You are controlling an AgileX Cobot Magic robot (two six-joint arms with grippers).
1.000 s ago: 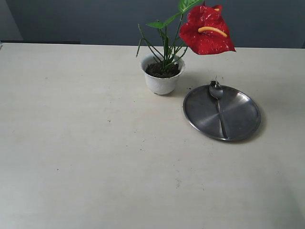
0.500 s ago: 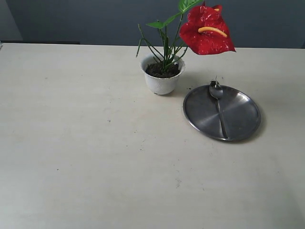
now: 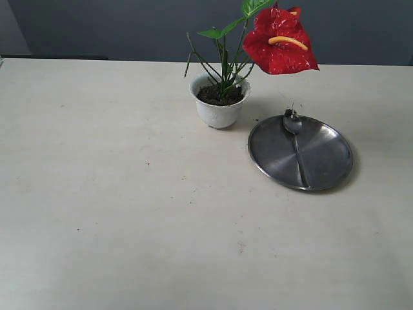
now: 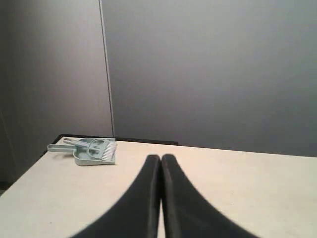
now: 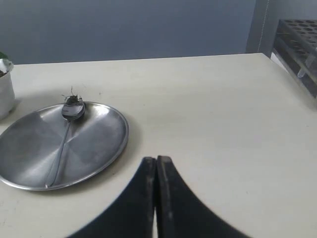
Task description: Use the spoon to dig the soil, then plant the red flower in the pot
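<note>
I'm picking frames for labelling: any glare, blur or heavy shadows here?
Exterior view: soft even light, faint shadow beside the pot, dull sheen on the plate. Right wrist view: sharp, pale streaks reflected on the plate. Left wrist view: gripper dark and soft-edged, dustpan blurred.

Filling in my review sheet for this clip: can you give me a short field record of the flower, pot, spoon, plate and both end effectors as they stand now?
flower: red flower upright, stems in the soil
pot: white pot on the table, beside the plate, apart from it
spoon: spoon lying on the steel plate, bowl near the rim with a bit of soil on it
left end effector: shut, holding nothing
right end effector: shut, holding nothing, clear of the plate
other: dustpan at a table corner
task: flower looks planted
</note>
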